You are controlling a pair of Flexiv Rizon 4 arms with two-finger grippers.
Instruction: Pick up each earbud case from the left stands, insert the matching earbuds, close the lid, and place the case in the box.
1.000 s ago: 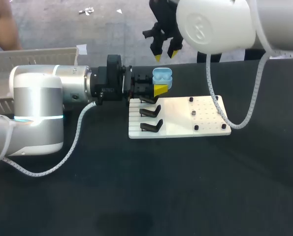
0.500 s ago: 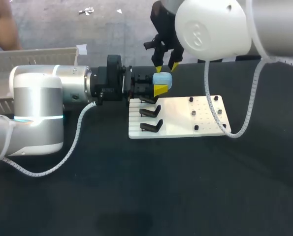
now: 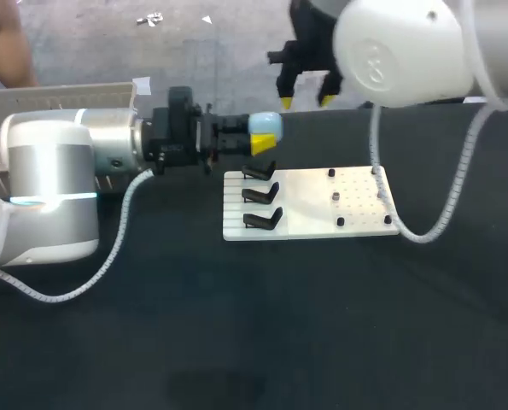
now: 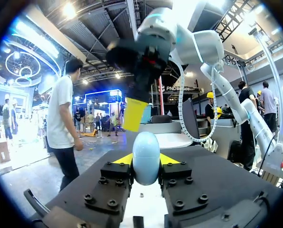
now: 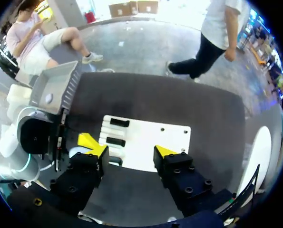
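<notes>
**Item:** light-blue, egg-shaped plastic earbud case [image 3: 266,124].
**Position:** in the air, off the counter, just past the far-left corner of the flat white plastic board [image 3: 322,209]. The lid looks to be down.
**Holder:** left tool [image 4: 146,166], with its yellow tips narrowed onto the case's lower half from two sides.
**Right tool** [image 3: 306,101]: spread wide and carrying nothing, it hangs just above and beyond the case.

**Hazards, as judged:**
- Slip or twist: the shell is smooth and rounded, and only its lower part is pinched. A quick swing toward the box could roll it out of the tips.
- Lid: whether it is latched cannot be told. If it is not, it may spring open on release and spill whatever it holds.
- Contact: the two tools are near each other, so a rise by the left arm could knock the right one.
- Box wall: a low approach could catch the rim.

**Surface:** matte black counter [image 3: 236,342]. The board carries three black angled stands [image 3: 260,195], none visibly holding a case, and several small dark pegs [image 3: 335,197].
**Room:** the grey, ribbed, open plastic box [image 3: 66,96] stands at the counter's far-left edge, beside the left arm's body.
</notes>
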